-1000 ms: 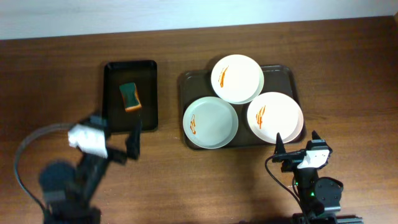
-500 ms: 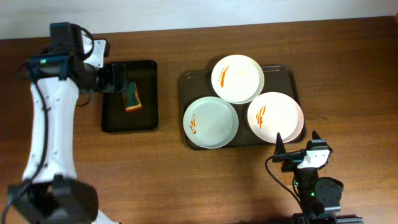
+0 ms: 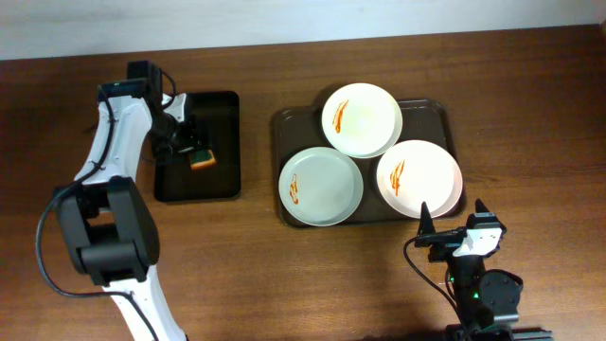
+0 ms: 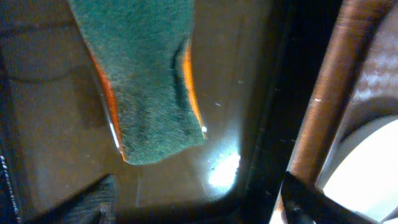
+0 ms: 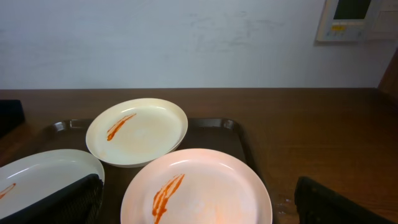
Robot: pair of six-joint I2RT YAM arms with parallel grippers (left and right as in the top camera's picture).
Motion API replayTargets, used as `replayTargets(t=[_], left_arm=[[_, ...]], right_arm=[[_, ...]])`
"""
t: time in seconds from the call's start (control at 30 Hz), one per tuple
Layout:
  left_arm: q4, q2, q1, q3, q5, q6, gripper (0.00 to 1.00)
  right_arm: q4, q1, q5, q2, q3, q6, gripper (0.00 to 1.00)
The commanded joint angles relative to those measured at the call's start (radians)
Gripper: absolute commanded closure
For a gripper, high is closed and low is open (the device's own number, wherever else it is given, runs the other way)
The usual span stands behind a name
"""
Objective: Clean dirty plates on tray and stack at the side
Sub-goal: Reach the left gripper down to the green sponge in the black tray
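Left gripper [image 3: 183, 140] swings from near table edge into black tray [image 3: 223, 109]; jaws apart, sponge [image 4: 140, 74] just ahead between them, ungripped. Right gripper [image 3: 450, 237] idle, jaws apart. Plates [image 3: 417, 178] ahead of it streaked: cleaning unstarted.

Rough green sponge [image 4: 143, 81], glossy black tray [image 4: 244, 74]
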Motion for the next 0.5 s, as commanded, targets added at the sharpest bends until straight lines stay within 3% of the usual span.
replayTargets(t=[0.0, 0.1, 0.23, 0.37, 0.47], left_arm=[[0.006, 0.023, 0.0, 0.003, -0.146, -0.039, 0.26], [0.027, 0.024, -0.008, -0.006, -0.175, -0.06, 0.32], [0.075, 0.024, -0.066, -0.055, -0.187, -0.062, 0.3], [0.086, 0.024, -0.091, -0.056, -0.346, -0.136, 0.33], [0.086, 0.024, -0.091, -0.056, -0.369, -0.138, 0.3]], right_arm=[[-0.003, -0.006, 0.008, -0.006, -0.008, -0.006, 0.02], [-0.003, -0.006, 0.008, -0.006, -0.008, -0.006, 0.02], [-0.003, -0.006, 0.008, -0.006, -0.008, -0.006, 0.02], [-0.003, -0.006, 0.008, -0.006, -0.008, -0.006, 0.02], [-0.003, -0.006, 0.008, -0.006, -0.008, -0.006, 0.02]])
